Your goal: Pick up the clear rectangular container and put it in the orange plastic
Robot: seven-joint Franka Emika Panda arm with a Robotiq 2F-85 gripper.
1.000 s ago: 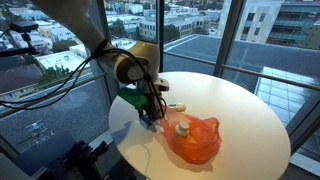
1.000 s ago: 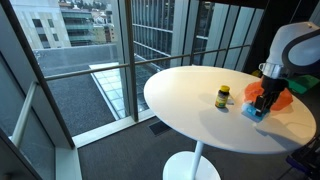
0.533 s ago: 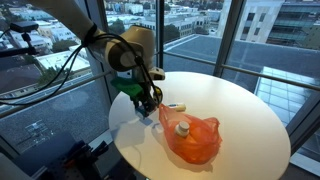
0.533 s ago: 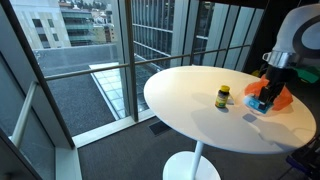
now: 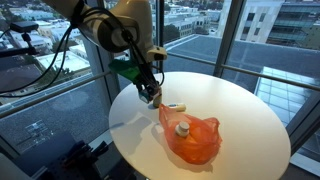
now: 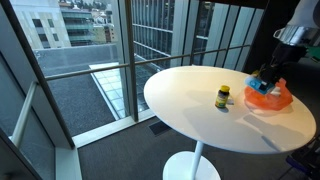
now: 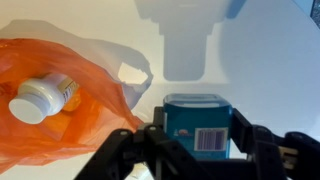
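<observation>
Orange and crumpled, the plastic bag (image 5: 195,145) lies at the lower middle of the round white tabletop (image 5: 245,105) in an exterior view. A white-capped bottle (image 5: 182,128) rests in the bag's open mouth. Just up and left of the bag, a small bottle (image 5: 175,107) sits on the tabletop, outside the bag. Left of that, the claw (image 5: 150,96) hangs from the arm (image 5: 125,30) at the upper left of the frame. It is clamped on the clear rectangular container (image 5: 151,99), which is raised off the surface near the bag's edge.

In an exterior view from the opposite side, the plastic bag (image 6: 275,99) lies at the right edge of the frame. The claw (image 6: 262,80) holds the container just above the bag's left rim. The small bottle (image 6: 223,96) shows yellow and stands upright to the left.

In the wrist view, the container (image 7: 197,120) fills the lower middle, with a teal label and a barcode showing. A finger (image 7: 150,140) presses on each side of it. The plastic bag (image 7: 90,120) spreads across the left, with the white-capped bottle (image 7: 40,100) lying inside it.
</observation>
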